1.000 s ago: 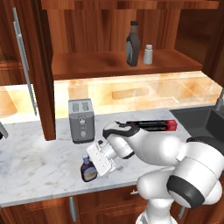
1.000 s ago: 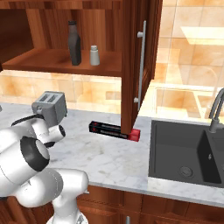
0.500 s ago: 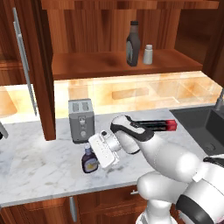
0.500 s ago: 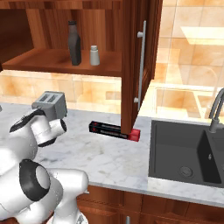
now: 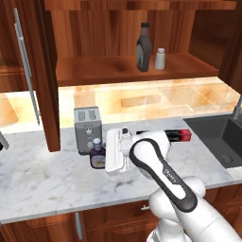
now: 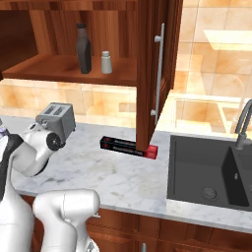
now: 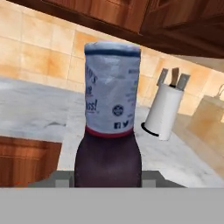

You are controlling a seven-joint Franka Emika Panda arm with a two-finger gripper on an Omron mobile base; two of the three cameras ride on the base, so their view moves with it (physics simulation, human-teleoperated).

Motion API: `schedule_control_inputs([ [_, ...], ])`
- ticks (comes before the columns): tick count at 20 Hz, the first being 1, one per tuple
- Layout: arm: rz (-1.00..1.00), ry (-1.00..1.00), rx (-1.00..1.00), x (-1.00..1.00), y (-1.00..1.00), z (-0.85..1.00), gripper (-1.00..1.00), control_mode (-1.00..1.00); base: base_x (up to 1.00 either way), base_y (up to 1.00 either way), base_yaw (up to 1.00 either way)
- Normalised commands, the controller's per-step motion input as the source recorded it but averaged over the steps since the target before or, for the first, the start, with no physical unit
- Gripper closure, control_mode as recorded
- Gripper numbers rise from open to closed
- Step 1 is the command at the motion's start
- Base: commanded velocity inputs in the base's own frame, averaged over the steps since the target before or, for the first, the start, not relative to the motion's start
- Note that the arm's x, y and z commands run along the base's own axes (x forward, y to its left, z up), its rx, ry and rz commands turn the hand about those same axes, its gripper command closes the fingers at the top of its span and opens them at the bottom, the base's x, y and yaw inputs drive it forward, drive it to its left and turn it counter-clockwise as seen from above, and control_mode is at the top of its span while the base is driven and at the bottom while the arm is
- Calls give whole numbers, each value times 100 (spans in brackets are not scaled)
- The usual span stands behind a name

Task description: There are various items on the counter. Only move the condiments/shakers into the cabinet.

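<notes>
My gripper [image 5: 105, 156] is shut on the small dark bottle [image 5: 98, 154] with the bluish cap, holding it upright just above the counter [image 5: 42, 175] in front of the toaster. In the hand view the bottle [image 7: 110, 131] stands between the fingertips [image 7: 61, 177], its pale cap wrap uppermost. The tall dark sauce bottle [image 5: 143, 41] and the grey-white shaker [image 5: 160, 58] stand side by side on the shelf of the open cabinet [image 5: 94, 71]. From the right I see the same sauce bottle [image 6: 83, 48] and shaker [image 6: 106, 62].
A silver toaster [image 5: 88, 124] stands behind the held bottle. A long dark box with red ends [image 6: 129, 146] lies further right, near the dark sink [image 6: 211, 172]. The cabinet doors hang open, with long handles [image 5: 26, 71] [image 6: 158, 74]. A white knife holder [image 7: 164, 109] stands far along the counter.
The jaws have closed on the small dark bottle. The hand has since carried it up off the counter and toward the toaster.
</notes>
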Motion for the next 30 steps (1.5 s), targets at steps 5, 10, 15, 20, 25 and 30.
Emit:
schedule_control_inputs([
  [5, -46, -14, -2, -13, 0, 100, 100, -100, 0, 0, 0],
  [10, -41, -10, -2, -5, -3, 100, 100, -100, 0, 0, 0],
  [15, -36, 0, -2, 0, -28, 100, 100, -100, 0, 0, 0],
  [20, -26, 0, -6, 0, -51, 93, 100, -100, 0, 0, 0],
  [25, -14, 0, 2, 0, -25, 100, 100, -100, 0, 0, 0],
  [30, -5, 0, 15, 6, -9, 67, 100, -100, 0, 0, 0],
])
